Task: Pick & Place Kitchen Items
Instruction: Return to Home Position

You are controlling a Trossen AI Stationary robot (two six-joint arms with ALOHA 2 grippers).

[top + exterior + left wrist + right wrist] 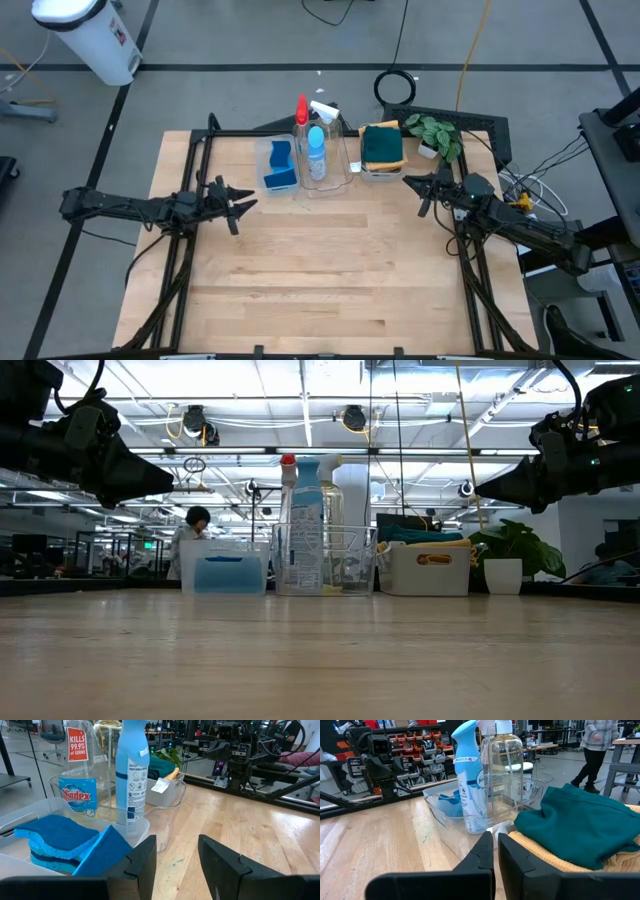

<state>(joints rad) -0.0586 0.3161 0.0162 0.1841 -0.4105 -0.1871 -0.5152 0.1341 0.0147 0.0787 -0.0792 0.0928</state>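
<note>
Two hands, both empty, hover above the wooden surface [320, 290]. I read the high view as a clock centred on the surface's middle, with twelve at the far edge. My left hand [243, 207] sits at about ten o'clock. Its fingers [142, 865] are parted by a moderate gap and nothing lies between them. My right hand [418, 188] is at about two o'clock. Its fingers are drawn almost together, leaving only a thin slit, and they grip nothing.

All the kitchen items sit in a row of three containers at twelve o'clock, well apart from either hand. On the eleven o'clock side, a clear bin [266, 150] holds the blue sponges [280, 170], one leaning on edge against the stacked others. Just beside it, a second clear bin [338, 186] holds three spray bottles standing upright: the red-topped bottle [301, 110], the light-blue bottle [316, 152] and the white-topped bottle [325, 108]. Toward one o'clock, a pale bin [430, 572] carries the folded cloths, with the dark-green cloth [381, 143] lying on top of the orange cloth [540, 852]. I cannot tell whether a grey cloth lies under them.

A potted plant [437, 133] stands just beside the cloth bin, at the far right corner of the surface. Through the low view, a person [190, 535] shows in the room beyond the sponge bin.
</note>
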